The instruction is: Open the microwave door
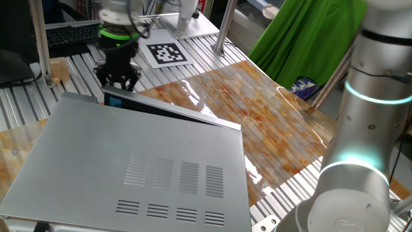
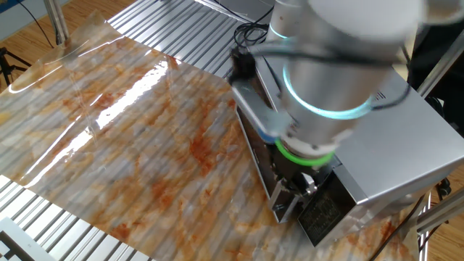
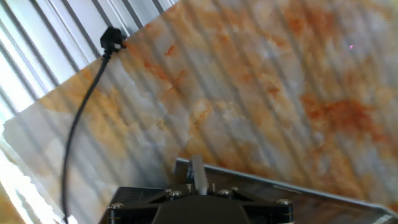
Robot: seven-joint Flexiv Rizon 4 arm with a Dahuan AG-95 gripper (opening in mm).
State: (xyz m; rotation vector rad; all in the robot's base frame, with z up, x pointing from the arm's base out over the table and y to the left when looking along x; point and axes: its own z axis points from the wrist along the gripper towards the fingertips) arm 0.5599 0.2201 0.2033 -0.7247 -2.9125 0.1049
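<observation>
Seemingly the pull step is in hand: the black two-finger gripper [image 1: 118, 78] is seen at the far front corner of the large silver-grey sheet-metal microwave [image 1: 138, 164], right at the narrow dark door [image 1: 151, 105], w/ its teal-blue patch just below the fingers. In the other fixed view the door [image 2: 255, 148] appears swung slightly off the box front, gripper [image 2: 293, 194] low at its outer end. Finger opening is small; the fingers are seen in the first fixed view, but hold on the door edge is not confirmed. Next move is judged to call for opening the gripper and lifting it off the door. Open room is offered by the marbled orange-white plastic sheet [image 2: 123, 138] in front. A black power cable w/ plug [image 3: 87, 112] lies on that side and should be cleared.
</observation>
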